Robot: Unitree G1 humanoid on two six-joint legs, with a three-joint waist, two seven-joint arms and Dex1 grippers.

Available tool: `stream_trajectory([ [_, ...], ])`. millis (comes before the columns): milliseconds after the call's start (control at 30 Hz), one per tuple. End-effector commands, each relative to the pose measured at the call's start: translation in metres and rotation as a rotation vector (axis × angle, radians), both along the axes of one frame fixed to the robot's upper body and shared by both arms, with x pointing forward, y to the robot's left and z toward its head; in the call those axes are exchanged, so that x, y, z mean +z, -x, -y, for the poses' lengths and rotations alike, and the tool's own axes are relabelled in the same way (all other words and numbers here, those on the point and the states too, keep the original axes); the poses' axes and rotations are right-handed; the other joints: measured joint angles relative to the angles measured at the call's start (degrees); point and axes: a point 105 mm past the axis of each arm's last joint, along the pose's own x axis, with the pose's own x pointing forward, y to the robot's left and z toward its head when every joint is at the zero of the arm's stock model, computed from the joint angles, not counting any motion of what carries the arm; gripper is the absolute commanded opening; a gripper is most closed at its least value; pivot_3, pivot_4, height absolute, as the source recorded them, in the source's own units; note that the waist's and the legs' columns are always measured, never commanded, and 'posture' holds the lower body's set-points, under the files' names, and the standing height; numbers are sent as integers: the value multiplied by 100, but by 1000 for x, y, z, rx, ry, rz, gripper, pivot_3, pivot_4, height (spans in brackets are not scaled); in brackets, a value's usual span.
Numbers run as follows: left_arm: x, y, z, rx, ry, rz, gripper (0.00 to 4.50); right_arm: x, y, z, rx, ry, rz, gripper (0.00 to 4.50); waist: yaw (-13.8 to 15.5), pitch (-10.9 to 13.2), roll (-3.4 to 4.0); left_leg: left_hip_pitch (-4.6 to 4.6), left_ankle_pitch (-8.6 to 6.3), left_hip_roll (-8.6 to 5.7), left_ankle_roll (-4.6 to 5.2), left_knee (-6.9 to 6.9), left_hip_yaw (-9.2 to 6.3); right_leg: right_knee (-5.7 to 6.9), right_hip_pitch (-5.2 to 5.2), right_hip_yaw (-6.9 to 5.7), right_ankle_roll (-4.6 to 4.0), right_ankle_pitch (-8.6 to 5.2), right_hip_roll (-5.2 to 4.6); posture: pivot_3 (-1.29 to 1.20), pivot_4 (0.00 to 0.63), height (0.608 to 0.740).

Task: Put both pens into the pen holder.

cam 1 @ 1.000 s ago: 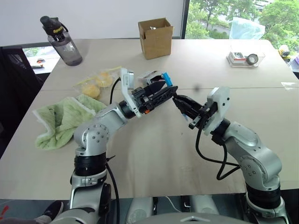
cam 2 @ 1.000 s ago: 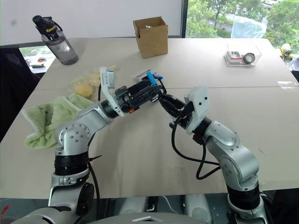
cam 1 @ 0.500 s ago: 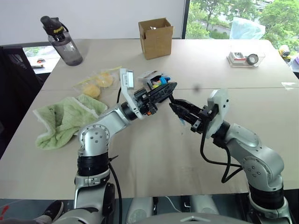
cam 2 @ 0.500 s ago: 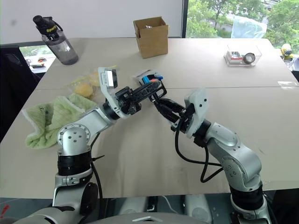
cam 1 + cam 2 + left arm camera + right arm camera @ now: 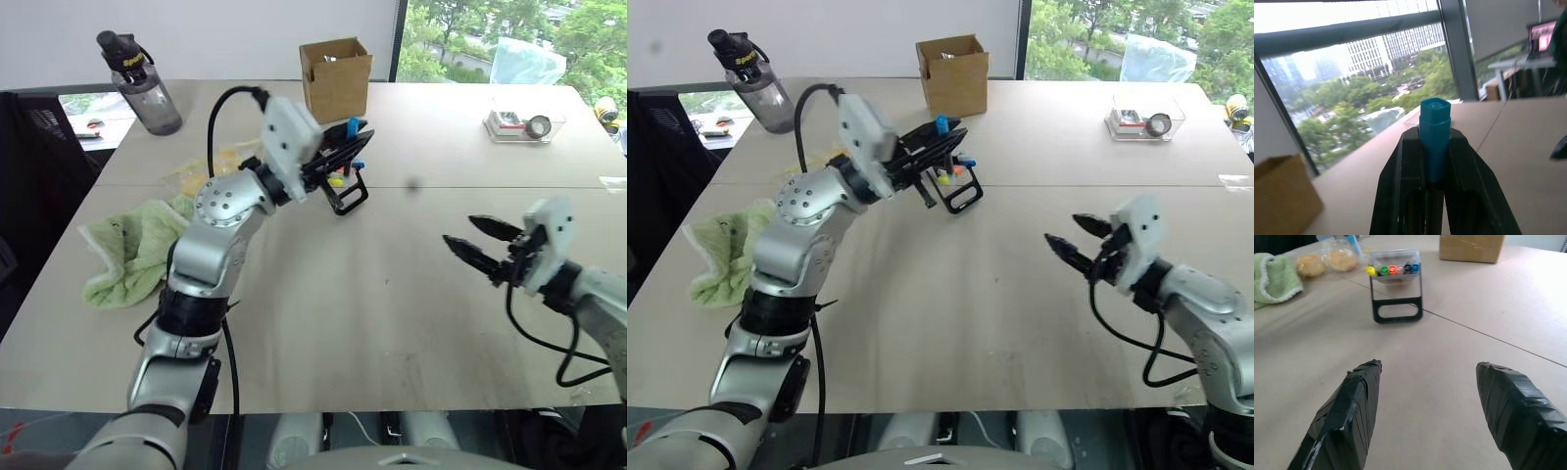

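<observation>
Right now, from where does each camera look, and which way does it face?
Head views: from the head, down over the table and both arms.
Left wrist view: along the left gripper, shut on the blue-capped pen, toward windows.
Right wrist view: between open right gripper fingers toward the pen holder.
Shared: holder, cardboard box.

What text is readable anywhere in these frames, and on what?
Yellow lettering on the black band under the lid of the water bottle: there, but too small to read for sure.
Cardboard box: no print visible.
Clear plastic case at the far right of the table: red and white items inside, any print too small to read.
Pen holder: no readable label.
Nothing else carries text.
</observation>
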Motion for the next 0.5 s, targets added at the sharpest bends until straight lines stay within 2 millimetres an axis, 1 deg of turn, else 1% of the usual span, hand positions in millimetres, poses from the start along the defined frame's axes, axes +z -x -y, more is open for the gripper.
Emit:
stream_trajectory([
  [33,0,6,17,1,-158,300,0,18,8,9,14,-9,51,3285,-5,1,0,-2,-1,4,2,0,1,-1,-1,0,0,0,-1,0,150,736],
  [100,-2,8,23,-7,-192,378,0,20,8,11,5,-18,58,3285,-2,1,0,-4,-2,5,3,1,2,-2,-1,0,1,0,-3,0,150,736],
  [200,-6,10,29,-16,-218,434,0,21,9,9,6,-24,61,3285,2,1,-1,-6,-2,6,4,3,4,-3,-1,-1,2,1,-6,0,150,736],
  [333,-23,6,31,-9,-280,434,0,22,9,6,3,-36,75,3285,-1,1,-1,-5,-2,6,4,4,5,-2,0,-2,2,1,-6,0,150,736],
  [500,-31,-4,24,18,-270,391,0,24,8,9,-8,-26,81,3285,-2,1,-1,-2,-2,8,4,4,4,4,-1,-5,3,1,-5,0,150,736],
])
